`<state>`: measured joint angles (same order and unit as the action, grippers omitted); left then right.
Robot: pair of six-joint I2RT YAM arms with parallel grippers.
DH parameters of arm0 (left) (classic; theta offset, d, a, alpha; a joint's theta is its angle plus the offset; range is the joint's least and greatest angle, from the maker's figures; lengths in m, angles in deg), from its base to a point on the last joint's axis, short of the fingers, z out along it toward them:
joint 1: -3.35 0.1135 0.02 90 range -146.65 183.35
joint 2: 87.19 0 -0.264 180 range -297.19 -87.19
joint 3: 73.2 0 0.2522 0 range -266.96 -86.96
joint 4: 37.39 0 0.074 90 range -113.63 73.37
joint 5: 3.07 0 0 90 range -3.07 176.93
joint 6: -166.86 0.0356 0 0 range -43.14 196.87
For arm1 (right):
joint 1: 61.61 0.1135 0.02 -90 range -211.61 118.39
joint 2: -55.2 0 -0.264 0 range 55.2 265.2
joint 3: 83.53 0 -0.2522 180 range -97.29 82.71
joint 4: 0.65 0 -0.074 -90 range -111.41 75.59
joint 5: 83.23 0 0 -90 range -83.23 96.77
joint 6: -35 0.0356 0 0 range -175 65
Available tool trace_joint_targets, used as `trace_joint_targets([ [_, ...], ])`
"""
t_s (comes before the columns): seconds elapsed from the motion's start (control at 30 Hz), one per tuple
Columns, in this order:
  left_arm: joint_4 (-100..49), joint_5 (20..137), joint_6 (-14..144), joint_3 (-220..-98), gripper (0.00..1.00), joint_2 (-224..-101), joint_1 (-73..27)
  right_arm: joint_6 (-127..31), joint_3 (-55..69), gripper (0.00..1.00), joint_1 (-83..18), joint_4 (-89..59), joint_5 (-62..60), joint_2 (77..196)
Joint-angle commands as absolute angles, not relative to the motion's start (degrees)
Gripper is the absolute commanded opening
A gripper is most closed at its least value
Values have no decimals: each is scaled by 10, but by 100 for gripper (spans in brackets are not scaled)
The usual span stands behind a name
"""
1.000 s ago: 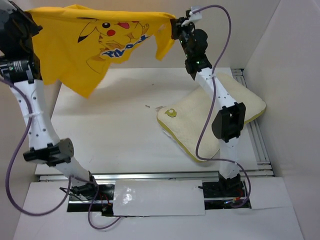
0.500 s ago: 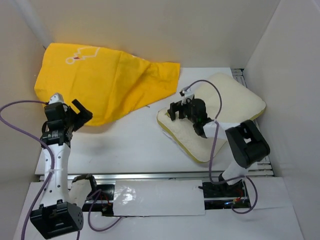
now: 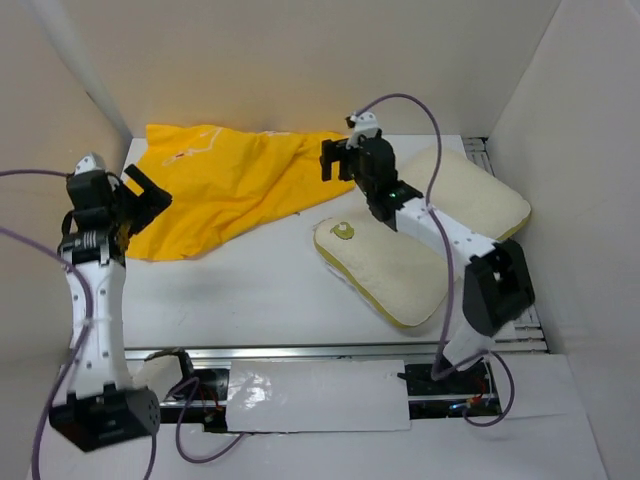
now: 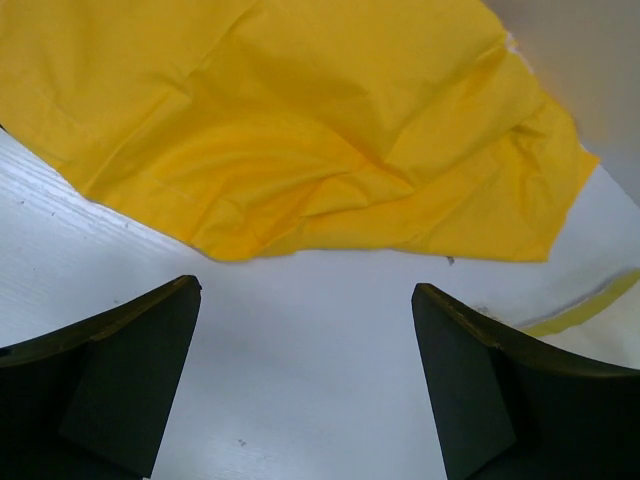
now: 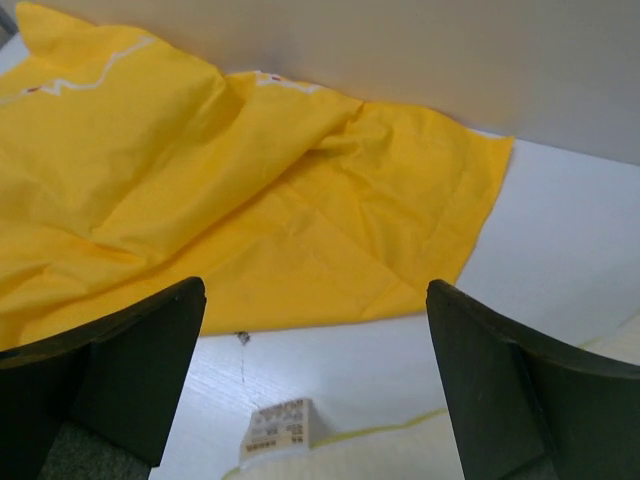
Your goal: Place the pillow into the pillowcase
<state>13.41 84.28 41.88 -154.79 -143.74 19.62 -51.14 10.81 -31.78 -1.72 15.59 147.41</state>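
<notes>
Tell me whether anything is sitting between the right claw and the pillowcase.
Nothing visible does. The open right claw hovers above the table, the pillowcase lying just ahead of it; the white tag of the pillow sits nearer, below the claw.

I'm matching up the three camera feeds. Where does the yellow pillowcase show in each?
Top external: the pillowcase lies at upper left, crumpled.
Left wrist: it fills the upper half.
Right wrist: it covers the upper left and centre.
Shared landmark: the pillow, seen as a yellow-piped edge at right and at the bottom.
</notes>
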Motion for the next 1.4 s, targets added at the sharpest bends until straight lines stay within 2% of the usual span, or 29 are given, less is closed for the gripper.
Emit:
trace_joint_targets([
  [0.0,126,863,408,-1578,100,-1528,195,-490,-8,98,-294,-181,202,1577],
  [0.37,97,886,421,-1731,100,-1812,172,-466,-332,100,-275,-357,259,1918],
  [0.6,90,898,434,-1798,100,-1963,147,-443,-373,100,-280,-312,186,1960],
  [0.77,90,898,434,-1824,100,-2021,141,-437,-401,99,-286,-292,161,1991],
  [0.9,90,910,429,-1835,94,-2051,141,-437,-417,97,-286,-279,156,2011],
  [0.93,90,910,429,-1835,90,-2057,141,-437,-417,91,-286,-271,148,2019],
  [1.03,90,915,429,-1841,79,-2079,141,-437,-423,87,-280,-258,148,2033],
  [1.07,90,915,429,-1848,71,-2086,141,-437,-423,79,-280,-248,148,2038],
  [1.13,95,915,429,-1855,64,-2104,147,-437,-423,47,-280,-242,142,2038],
  [1.17,101,915,429,-1861,53,-2109,147,-443,-423,26,-280,-242,157,2038],
  [1.2,107,915,429,-1861,49,-2109,147,-443,-423,0,-280,-248,168,2038],
  [1.33,107,905,423,-1854,46,-2121,170,-449,-359,0,-280,-241,187,1959],
  [1.37,107,900,423,-1854,46,-2126,175,-449,-336,0,-286,-230,174,1903],
])
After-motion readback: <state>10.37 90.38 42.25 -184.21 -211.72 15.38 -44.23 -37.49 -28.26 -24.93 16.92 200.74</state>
